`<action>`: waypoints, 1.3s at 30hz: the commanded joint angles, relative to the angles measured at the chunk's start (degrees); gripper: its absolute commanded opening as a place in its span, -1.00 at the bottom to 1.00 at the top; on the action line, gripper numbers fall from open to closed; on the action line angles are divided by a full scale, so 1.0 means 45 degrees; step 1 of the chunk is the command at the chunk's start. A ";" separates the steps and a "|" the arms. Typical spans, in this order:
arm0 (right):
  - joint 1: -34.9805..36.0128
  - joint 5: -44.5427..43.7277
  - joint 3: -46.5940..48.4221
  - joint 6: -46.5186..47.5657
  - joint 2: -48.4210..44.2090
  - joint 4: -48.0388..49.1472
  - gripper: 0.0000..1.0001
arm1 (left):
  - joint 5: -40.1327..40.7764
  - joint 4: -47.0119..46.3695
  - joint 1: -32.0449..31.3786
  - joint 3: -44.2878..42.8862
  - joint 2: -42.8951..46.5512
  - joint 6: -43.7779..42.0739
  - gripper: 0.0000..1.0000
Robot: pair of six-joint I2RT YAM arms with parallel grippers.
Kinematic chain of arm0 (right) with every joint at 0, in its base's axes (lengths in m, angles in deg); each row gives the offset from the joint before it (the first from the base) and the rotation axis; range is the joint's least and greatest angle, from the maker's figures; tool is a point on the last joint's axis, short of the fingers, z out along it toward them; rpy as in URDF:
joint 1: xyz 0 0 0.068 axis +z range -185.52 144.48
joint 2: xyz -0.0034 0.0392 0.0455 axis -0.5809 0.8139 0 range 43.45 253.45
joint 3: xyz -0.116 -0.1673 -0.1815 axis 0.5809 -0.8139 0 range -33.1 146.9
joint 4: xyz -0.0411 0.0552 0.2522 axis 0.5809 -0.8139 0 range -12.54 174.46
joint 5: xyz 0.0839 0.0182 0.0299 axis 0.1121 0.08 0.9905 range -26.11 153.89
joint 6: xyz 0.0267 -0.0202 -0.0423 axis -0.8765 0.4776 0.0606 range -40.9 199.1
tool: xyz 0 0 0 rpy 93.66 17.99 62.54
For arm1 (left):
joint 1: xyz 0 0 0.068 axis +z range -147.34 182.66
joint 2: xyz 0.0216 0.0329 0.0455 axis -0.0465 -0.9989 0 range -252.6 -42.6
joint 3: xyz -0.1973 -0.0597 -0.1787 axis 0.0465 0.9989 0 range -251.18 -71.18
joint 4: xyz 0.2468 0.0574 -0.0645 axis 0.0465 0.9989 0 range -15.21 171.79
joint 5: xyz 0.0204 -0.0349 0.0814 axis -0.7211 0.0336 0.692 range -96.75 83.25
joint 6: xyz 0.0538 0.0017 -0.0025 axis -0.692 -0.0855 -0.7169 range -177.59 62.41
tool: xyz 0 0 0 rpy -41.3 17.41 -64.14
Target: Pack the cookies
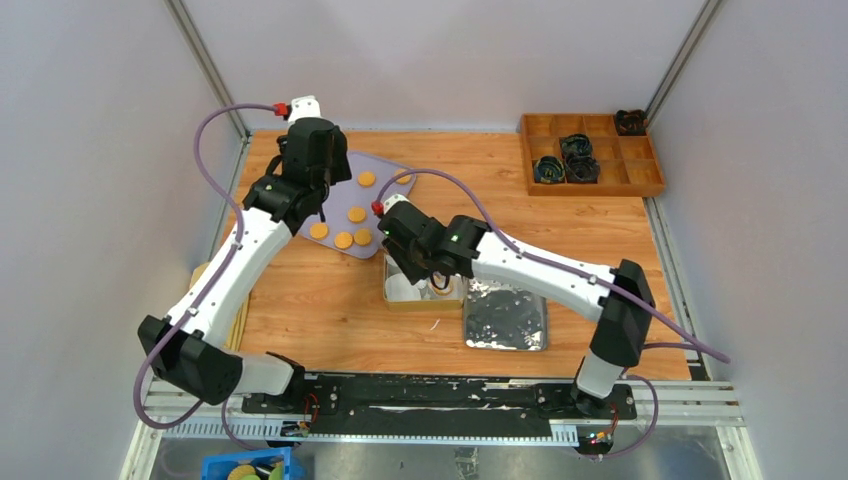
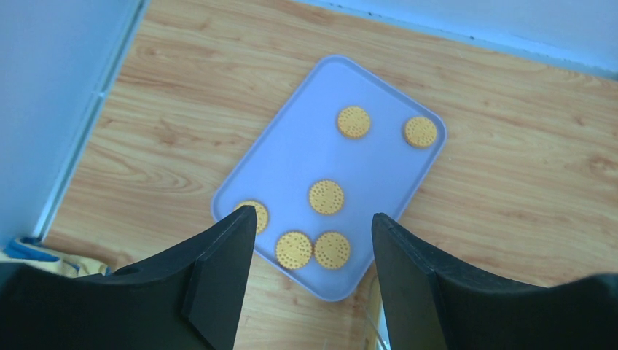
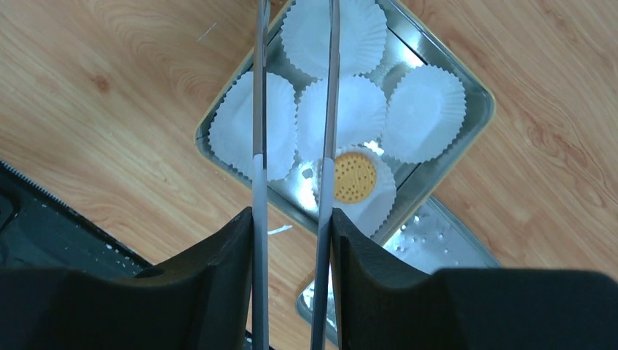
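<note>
Six cookies (image 2: 326, 197) on tray (image 2: 299, 138)

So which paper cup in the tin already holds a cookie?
The cup beside the tip of the tongs, lowest in the right wrist view: a cookie lies in it. The other four are empty.

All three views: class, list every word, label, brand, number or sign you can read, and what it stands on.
None can be read.
The cookies show only dot patterns, no lettering.
The tray, tin, cups and tongs are plain.
</note>
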 commanded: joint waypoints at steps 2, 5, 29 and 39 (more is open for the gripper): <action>-0.0674 0.1206 0.1098 0.0969 0.1001 0.1006 -0.23 | 0.1689 0.0324 -0.0002 -0.1010 0.0840 -0.0233 0.35; -0.1062 0.1345 0.1758 0.1175 0.1873 0.1115 -0.24 | 0.1730 0.0385 0.0077 -0.1111 0.0896 -0.0353 0.35; -0.2519 0.3540 0.4844 0.1562 0.5827 0.1594 -0.03 | 0.1613 -0.0077 0.0322 -0.0361 0.1062 -0.0719 0.38; -0.2677 0.1991 0.4949 0.1719 0.6003 0.1519 -0.01 | 0.1378 -0.0383 0.0342 -0.0133 0.1388 -0.0813 0.39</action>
